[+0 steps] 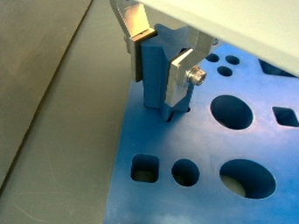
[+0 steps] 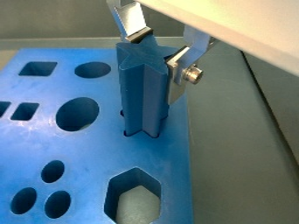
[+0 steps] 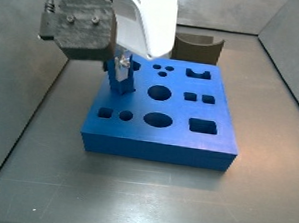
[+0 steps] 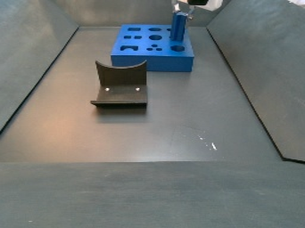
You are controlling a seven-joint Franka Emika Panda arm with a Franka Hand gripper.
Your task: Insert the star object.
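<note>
The star object, a slim bright-blue peg, stands upright with its lower end in the star-shaped hole of the wide blue block. My gripper is shut on its upper part, one silver finger on each side. Both wrist views show this; the peg rises well above the block top. In the side views the gripper and peg are at one edge of the block. The peg and gripper also show at the far end of the floor.
The block has several other holes: round, square, hexagonal. A dark curved piece lies on the grey floor in front of the block, and shows behind it in a side view. Sloping grey walls enclose the floor.
</note>
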